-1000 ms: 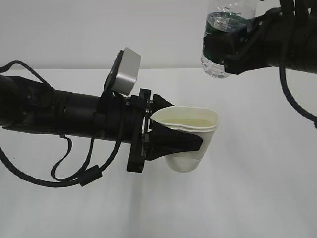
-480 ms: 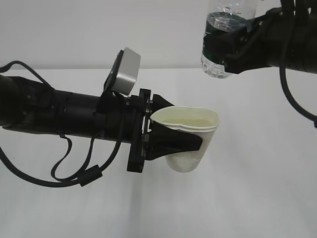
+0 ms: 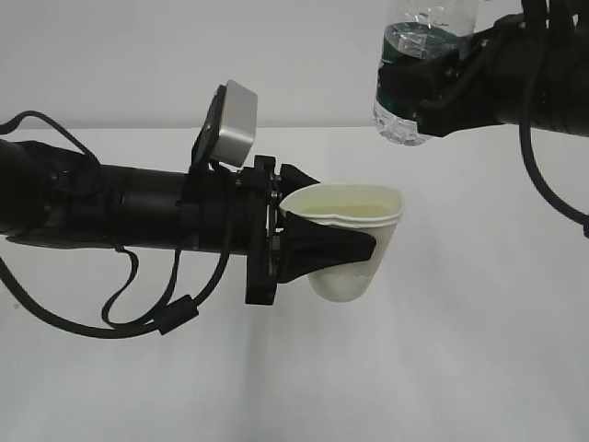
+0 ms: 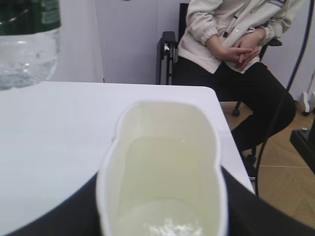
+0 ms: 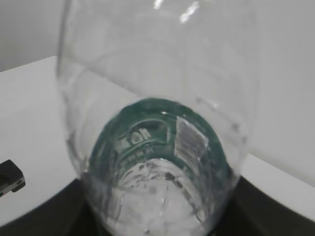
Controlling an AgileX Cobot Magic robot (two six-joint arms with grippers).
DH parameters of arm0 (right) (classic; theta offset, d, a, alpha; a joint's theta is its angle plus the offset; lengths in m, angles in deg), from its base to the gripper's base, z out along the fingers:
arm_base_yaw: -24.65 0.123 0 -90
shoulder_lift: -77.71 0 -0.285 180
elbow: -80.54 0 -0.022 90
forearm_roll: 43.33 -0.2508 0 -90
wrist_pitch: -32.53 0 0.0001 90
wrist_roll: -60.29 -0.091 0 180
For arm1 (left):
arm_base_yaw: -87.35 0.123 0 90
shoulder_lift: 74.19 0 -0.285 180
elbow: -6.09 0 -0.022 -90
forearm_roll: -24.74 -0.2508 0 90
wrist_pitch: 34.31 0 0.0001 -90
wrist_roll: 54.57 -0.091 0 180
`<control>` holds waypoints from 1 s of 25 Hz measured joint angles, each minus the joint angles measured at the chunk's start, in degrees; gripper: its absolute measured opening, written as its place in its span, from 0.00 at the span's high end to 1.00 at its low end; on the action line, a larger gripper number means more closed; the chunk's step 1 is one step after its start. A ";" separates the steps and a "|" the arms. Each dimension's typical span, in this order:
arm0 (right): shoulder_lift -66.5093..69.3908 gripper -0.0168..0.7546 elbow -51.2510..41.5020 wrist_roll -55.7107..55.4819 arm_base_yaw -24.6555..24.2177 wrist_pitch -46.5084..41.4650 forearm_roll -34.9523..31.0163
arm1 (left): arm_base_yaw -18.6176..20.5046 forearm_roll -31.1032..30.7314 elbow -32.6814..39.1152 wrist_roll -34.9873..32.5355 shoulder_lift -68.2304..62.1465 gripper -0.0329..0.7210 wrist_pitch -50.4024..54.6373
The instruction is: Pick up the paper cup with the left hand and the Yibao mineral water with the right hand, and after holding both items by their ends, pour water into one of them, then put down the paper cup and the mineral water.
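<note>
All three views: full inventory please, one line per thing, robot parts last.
paper cup: one, white with cream inside, held in the air over the table, rim squeezed oval, a little water at the bottom
Yibao mineral water: one, clear bottle with dark green label, held above and right of the cup
table: one, white, beneath both arms
seated person: one, light jacket and dark trousers, on a dark chair beyond the table
left tool: one, black, clamped on the cup
right tool: one, black, gripping the bottle

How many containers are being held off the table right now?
2: the cup in the left end effector, and the bottle in the right one, above the cup.
</note>
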 joint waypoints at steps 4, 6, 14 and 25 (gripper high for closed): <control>0.00 0.43 0.00 0.00 0.00 -0.46 0.00 | 0.00 1.53 0.00 -0.61 0.00 0.50 1.44; 0.00 0.43 0.00 0.00 0.00 -1.26 0.00 | 0.00 2.86 0.00 -1.60 0.00 0.50 2.06; 0.00 0.43 0.00 -0.02 0.00 -2.04 -0.04 | 0.00 5.94 0.00 -3.16 0.00 0.50 4.36; 0.00 0.44 0.00 -0.12 0.00 -2.59 -0.41 | 0.00 11.76 0.00 -7.22 0.00 0.51 6.24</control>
